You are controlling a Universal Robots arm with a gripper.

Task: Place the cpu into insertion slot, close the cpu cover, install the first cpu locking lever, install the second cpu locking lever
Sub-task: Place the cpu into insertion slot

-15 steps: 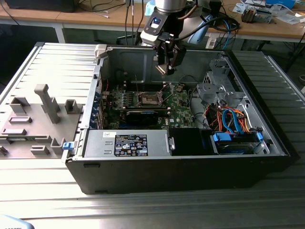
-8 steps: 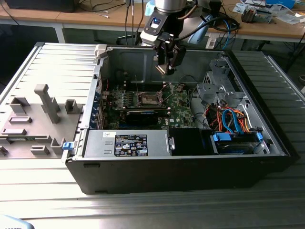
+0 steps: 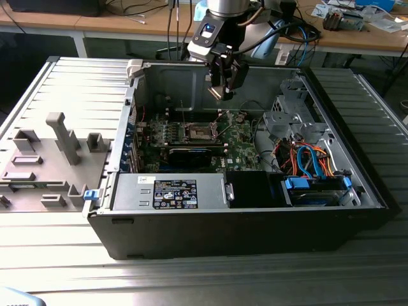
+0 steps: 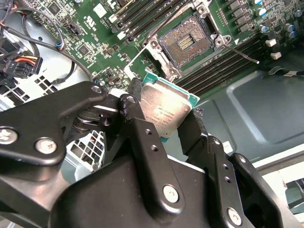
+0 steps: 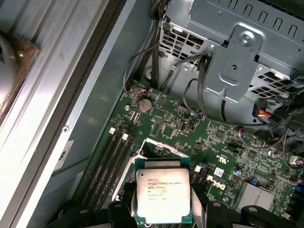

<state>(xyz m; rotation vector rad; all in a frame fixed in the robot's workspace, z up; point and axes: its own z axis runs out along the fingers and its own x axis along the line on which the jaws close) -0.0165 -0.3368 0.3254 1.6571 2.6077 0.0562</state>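
Note:
My gripper [image 3: 223,86] hangs inside the open computer case, above the green motherboard [image 3: 239,146]. It is shut on the cpu [image 4: 166,107], a small square chip with a dull silver top and a green edge, held by two opposite sides between the black fingers [image 4: 135,118]. In the first wrist view the cpu [image 5: 163,194] hovers over the board, partly covering the insertion slot [image 5: 159,149]. The insertion slot [image 4: 185,42] lies uncovered, its dark pin field showing inside a silvery rim; it also shows in the exterior view [image 3: 197,132]. A thin wire locking lever [image 4: 242,53] sticks out beside it.
Long memory slots [image 4: 142,14] flank the socket. A black expansion card [image 3: 191,153] and a labelled power supply [image 3: 172,191] sit toward the case front. A metal drive cage [image 3: 287,111] and coloured cables [image 3: 306,159] are on the exterior view's right. A grey fixture tray [image 3: 44,159] lies outside.

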